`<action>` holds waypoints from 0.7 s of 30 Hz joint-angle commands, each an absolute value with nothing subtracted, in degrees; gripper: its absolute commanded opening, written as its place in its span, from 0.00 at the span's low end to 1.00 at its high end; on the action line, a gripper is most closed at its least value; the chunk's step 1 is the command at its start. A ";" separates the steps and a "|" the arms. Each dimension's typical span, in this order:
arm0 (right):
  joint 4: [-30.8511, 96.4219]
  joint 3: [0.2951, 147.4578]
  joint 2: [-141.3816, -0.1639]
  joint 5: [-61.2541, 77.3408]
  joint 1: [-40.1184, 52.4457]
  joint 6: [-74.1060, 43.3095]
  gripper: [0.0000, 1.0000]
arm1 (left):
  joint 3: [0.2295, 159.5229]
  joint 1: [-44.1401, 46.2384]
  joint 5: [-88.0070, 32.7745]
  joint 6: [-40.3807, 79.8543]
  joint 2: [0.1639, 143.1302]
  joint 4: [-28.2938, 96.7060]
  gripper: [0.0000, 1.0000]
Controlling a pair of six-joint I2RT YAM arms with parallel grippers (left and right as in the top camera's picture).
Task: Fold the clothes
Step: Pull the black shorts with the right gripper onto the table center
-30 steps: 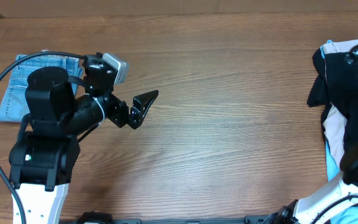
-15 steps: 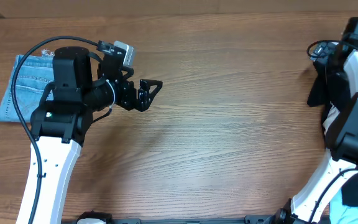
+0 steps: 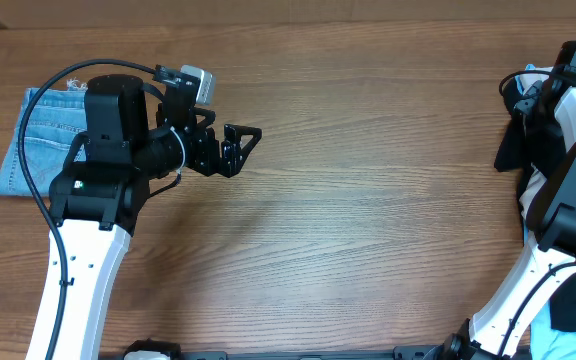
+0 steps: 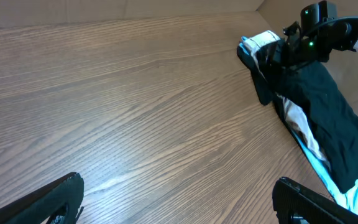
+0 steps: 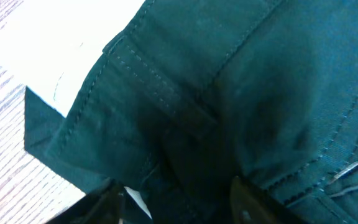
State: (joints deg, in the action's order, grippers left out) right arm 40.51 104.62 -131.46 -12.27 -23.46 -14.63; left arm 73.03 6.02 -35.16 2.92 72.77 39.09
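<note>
The black shorts [image 3: 513,140] lie crumpled in a pile at the table's right edge. They also show in the left wrist view [image 4: 319,106]. In the right wrist view the dark fabric [image 5: 241,81] with seams and a belt loop fills the frame. My right gripper [image 3: 526,95] is down on the pile's top end, and its fingers [image 5: 176,193] are spread with black fabric between them. My left gripper [image 3: 243,150] is open and empty above bare wood at centre left, far from the shorts; its fingertips frame the left wrist view [image 4: 179,186].
Folded light-blue denim shorts [image 3: 38,140] lie at the far left, partly under my left arm. A white garment [image 3: 536,195] with a light-blue edge lies under the black shorts. The wooden table [image 3: 368,200] spans the middle.
My right arm came in over the pile at the right and has settled onto the black fabric. My left arm moved down and slightly right a second ago, then stayed still.
</note>
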 commanded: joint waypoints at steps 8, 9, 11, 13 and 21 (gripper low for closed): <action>43.20 107.00 -129.60 -14.76 -24.88 -14.96 0.04 | 74.08 6.04 -35.64 3.49 72.64 38.57 1.00; 44.25 107.42 -128.01 -14.41 -24.64 -14.83 0.04 | 74.08 6.02 -35.64 3.46 72.64 38.54 1.00; 45.39 107.77 -124.55 -11.60 -23.90 -13.32 0.04 | 74.08 6.02 -35.64 3.49 72.64 38.09 1.00; 45.56 107.77 -120.38 -6.70 -22.76 -11.46 0.04 | 74.11 6.02 -35.77 3.73 72.62 37.08 1.00; 47.55 107.77 -110.56 -0.27 -17.61 -10.15 0.04 | 74.43 6.02 -40.40 5.39 72.58 32.38 1.00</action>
State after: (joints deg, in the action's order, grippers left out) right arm 47.51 106.21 -111.96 -5.19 -19.66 -11.44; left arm 73.10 6.02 -38.04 4.40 72.77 32.88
